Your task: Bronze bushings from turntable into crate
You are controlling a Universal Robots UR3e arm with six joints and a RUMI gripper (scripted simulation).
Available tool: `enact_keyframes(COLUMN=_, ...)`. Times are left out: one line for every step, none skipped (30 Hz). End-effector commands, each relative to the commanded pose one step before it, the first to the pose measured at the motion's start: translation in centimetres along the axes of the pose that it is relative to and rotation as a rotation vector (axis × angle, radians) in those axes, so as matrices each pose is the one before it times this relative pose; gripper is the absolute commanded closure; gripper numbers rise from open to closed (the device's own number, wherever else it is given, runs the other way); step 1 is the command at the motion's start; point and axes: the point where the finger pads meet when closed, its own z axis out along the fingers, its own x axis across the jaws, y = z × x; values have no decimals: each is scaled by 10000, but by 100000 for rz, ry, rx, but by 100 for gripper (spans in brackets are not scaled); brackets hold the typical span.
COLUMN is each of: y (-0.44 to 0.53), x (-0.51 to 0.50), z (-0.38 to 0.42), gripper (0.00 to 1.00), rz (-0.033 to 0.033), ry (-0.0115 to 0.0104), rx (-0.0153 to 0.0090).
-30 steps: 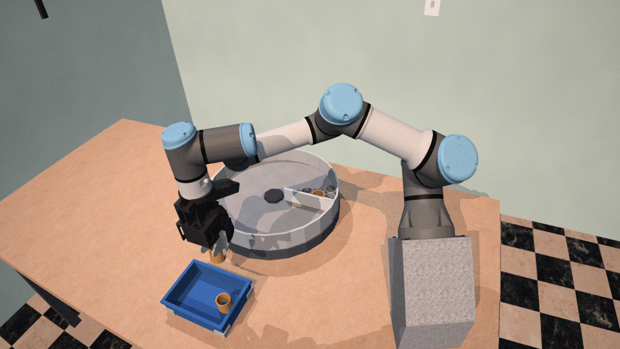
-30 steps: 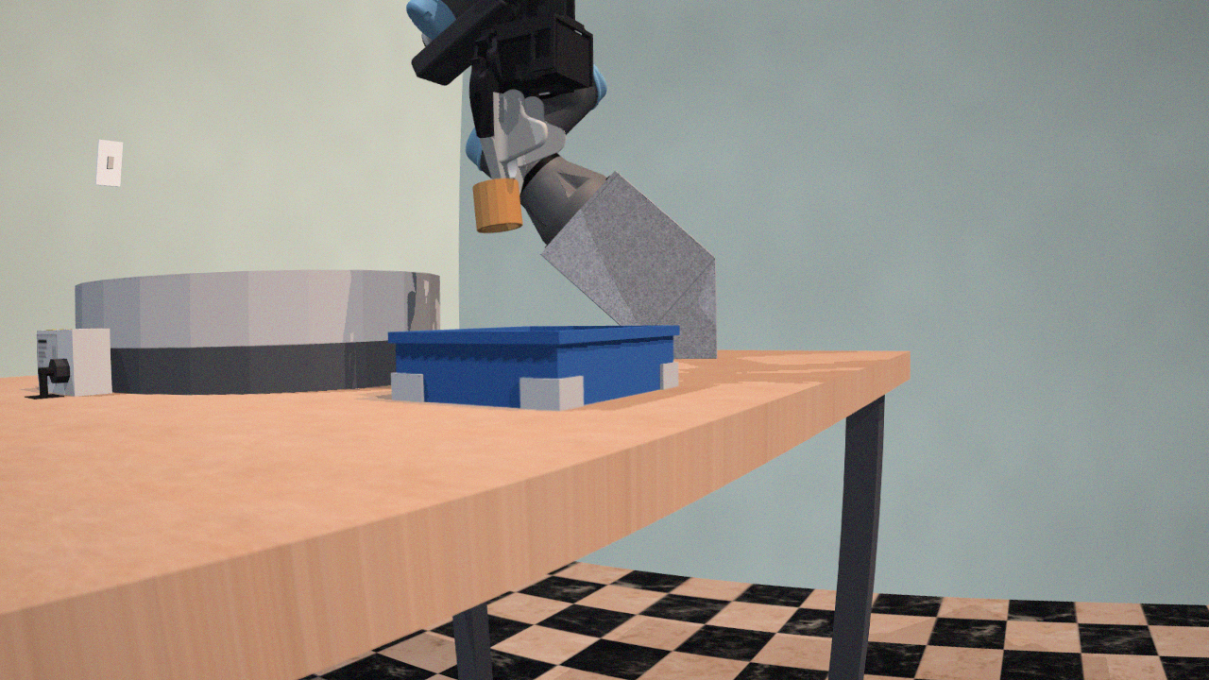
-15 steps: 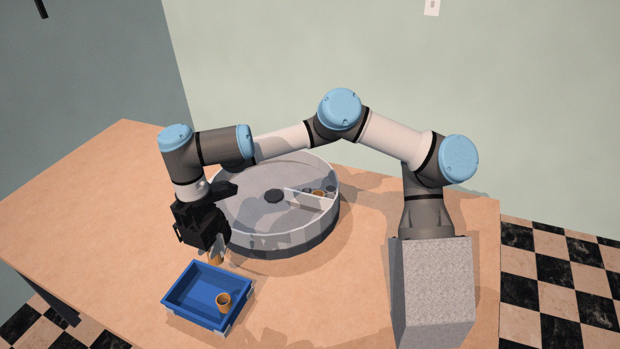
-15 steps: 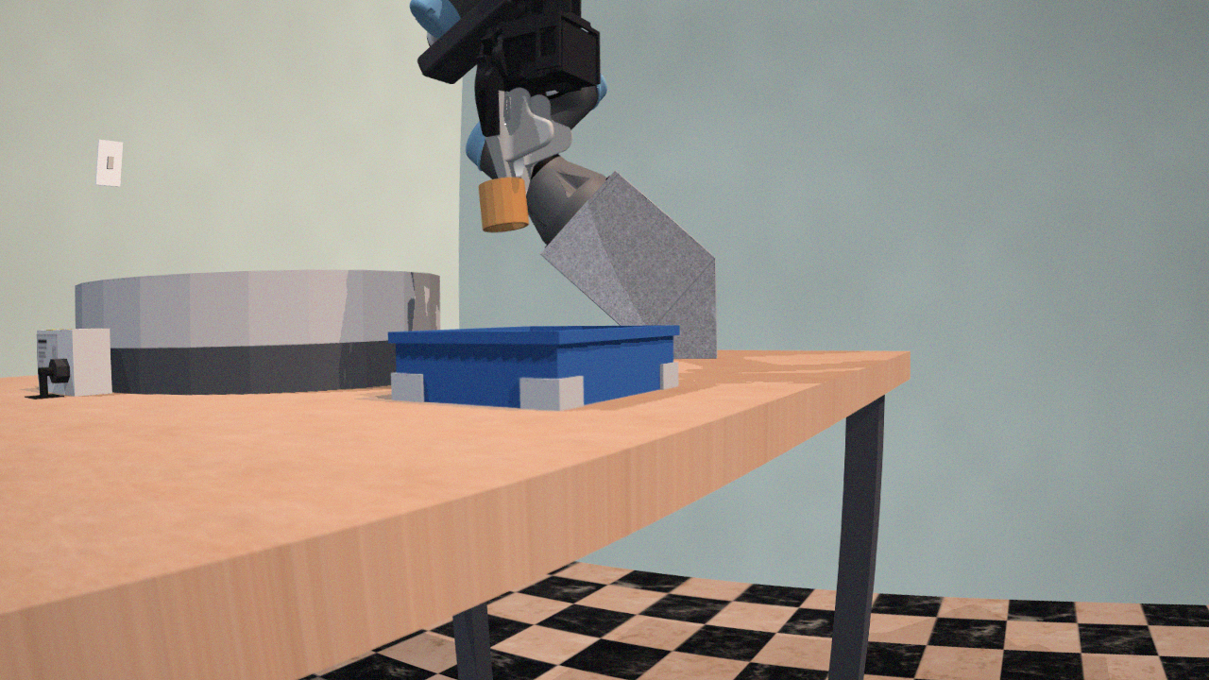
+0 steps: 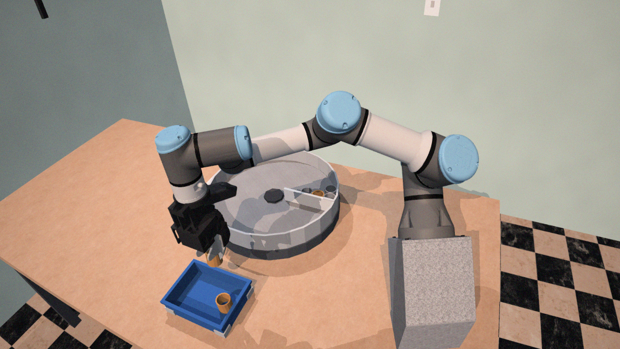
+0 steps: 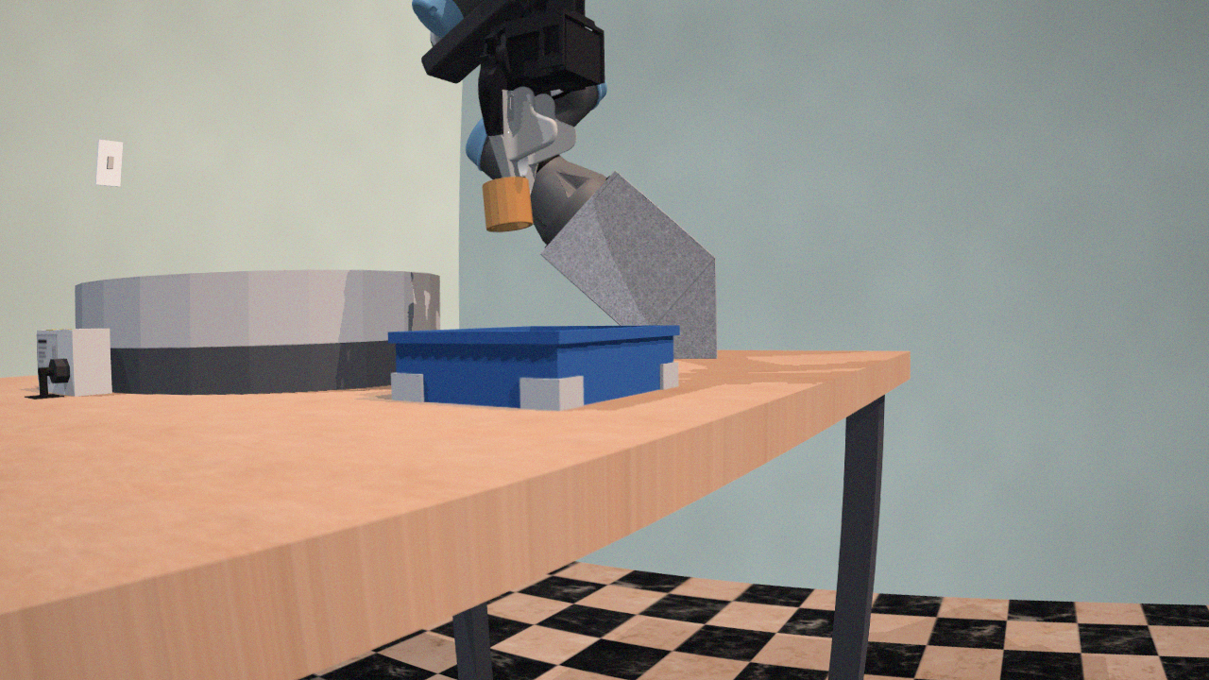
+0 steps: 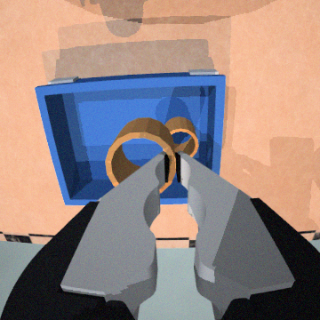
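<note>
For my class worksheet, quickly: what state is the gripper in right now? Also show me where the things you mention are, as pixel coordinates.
Gripper (image 5: 215, 256) (image 6: 517, 176) (image 7: 172, 154): closed, pinching the wall of a bronze bushing (image 5: 214, 260) (image 6: 507, 204) (image 7: 114, 171), held up in the air.

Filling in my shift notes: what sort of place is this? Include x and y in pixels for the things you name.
Possibly a workshop test cell: a grey and white jointed arm (image 5: 284, 142) over a wooden table (image 5: 86, 186) (image 6: 211, 473), beside a round grey turntable (image 5: 268, 241) (image 6: 228, 313).

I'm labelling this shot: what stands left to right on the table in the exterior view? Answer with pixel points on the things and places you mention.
Small white box (image 6: 91, 362), round turntable (image 5: 277, 241) (image 6: 253, 308), blue crate (image 5: 189, 318) (image 6: 473, 372) (image 7: 133, 82).
</note>
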Motion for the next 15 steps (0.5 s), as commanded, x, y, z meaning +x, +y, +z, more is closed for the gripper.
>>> enact_keyframes(y=1146, x=-712, z=-1092, gripper=100, rz=415, ry=-202, rx=-121)
enact_keyframes(y=182, x=-13, z=5, gripper=100, rz=55, ry=0, rx=0)
enact_keyframes(y=0, x=0, z=0, gripper=100, rz=0, ry=0, rx=0)
enact_keyframes(y=0, x=0, z=0, gripper=100, rz=0, ry=0, rx=0)
enact_keyframes(y=170, x=-11, z=4, gripper=100, rz=51, ry=0, rx=0)
enact_keyframes(y=157, x=-10, z=4, gripper=100, rz=47, ry=0, rx=0)
enact_keyframes(y=145, x=-9, z=4, gripper=100, rz=44, ry=0, rx=0)
enact_keyframes(y=134, x=-8, z=4, gripper=100, rz=40, ry=0, rx=0)
enact_keyframes(y=123, x=-7, z=3, gripper=100, rz=37, ry=0, rx=0)
enact_keyframes(y=112, x=-6, z=3, gripper=100, rz=34, ry=0, rx=0)
enact_keyframes(y=101, x=-6, z=3, gripper=100, rz=31, ry=0, rx=0)
enact_keyframes(y=91, x=-5, z=3, gripper=100, rz=28, ry=0, rx=0)
enact_keyframes(y=82, x=-4, z=2, gripper=100, rz=25, ry=0, rx=0)
enact_keyframes(y=73, x=-4, z=2, gripper=100, rz=22, ry=0, rx=0)
enact_keyframes(y=64, x=-3, z=2, gripper=100, rz=19, ry=0, rx=0)
